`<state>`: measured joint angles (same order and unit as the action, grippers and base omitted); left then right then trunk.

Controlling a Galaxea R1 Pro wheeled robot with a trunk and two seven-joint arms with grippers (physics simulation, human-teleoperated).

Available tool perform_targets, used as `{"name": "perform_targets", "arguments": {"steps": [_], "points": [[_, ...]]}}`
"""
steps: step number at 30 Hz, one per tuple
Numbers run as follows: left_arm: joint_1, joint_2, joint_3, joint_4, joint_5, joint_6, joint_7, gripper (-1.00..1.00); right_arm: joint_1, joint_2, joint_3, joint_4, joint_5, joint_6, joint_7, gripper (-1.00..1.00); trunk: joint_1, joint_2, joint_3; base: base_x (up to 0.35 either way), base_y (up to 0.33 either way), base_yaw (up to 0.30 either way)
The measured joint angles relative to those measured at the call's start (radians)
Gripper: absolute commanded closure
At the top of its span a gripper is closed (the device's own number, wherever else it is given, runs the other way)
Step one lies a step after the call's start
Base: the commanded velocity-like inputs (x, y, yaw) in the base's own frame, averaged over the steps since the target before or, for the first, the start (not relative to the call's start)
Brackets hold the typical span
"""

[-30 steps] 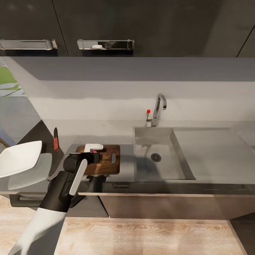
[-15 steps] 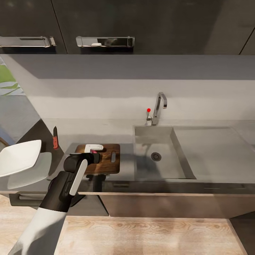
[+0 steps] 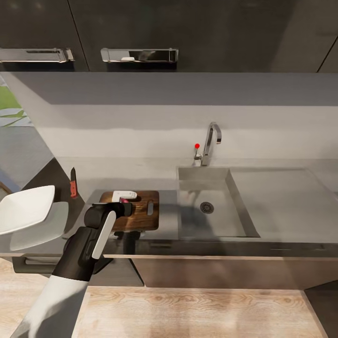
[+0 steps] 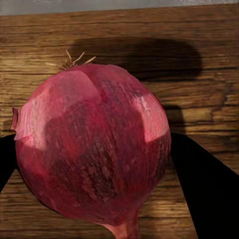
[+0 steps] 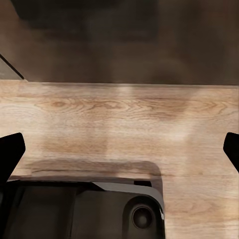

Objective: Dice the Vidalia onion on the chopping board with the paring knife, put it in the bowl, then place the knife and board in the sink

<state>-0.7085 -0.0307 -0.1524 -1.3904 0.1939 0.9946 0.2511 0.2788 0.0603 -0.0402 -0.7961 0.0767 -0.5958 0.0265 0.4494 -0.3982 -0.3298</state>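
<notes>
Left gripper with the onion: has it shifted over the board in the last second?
No. The left gripper keeps the onion at the same spot over the chopping board.

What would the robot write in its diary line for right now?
left gripper: shut on onion | onion over chopping board | paring knife on countertop | right gripper: open, over floor

Onion (image 4: 92, 149) blocks board (image 3: 143, 218) (sink (image 3: 211, 220) open).

The dark brown wooden chopping board (image 3: 141, 209) shows clear grain. The matte grey countertop (image 3: 281, 197) looks smooth, the angular chrome faucet (image 3: 211, 141) glossy, the dark red onion (image 4: 94, 149) papery-skinned.
</notes>
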Motion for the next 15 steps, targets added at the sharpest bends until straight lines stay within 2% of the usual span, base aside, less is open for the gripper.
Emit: {"name": "perform_targets", "arguments": {"steps": [4,5,15], "points": [[0.000,0.000,-0.001,-0.001,0.000,0.000,0.000,1.00,0.000,0.000,0.000,0.000,0.000,0.000,0.000,-1.00,0.000,0.000,0.000,0.000,0.000,0.000],[0.000,0.000,-0.001,-0.002,0.000,0.000,0.000,-1.00,0.000,0.000,0.000,0.000,0.000,0.000,0.000,-1.00,0.000,0.000,0.000,0.000,0.000,0.000],[0.000,0.000,-0.001,0.004,0.000,0.000,0.001,-1.00,0.000,0.000,0.000,0.000,0.000,0.001,0.000,-1.00,0.000,0.000,0.000,0.000,0.000,0.000]]}}
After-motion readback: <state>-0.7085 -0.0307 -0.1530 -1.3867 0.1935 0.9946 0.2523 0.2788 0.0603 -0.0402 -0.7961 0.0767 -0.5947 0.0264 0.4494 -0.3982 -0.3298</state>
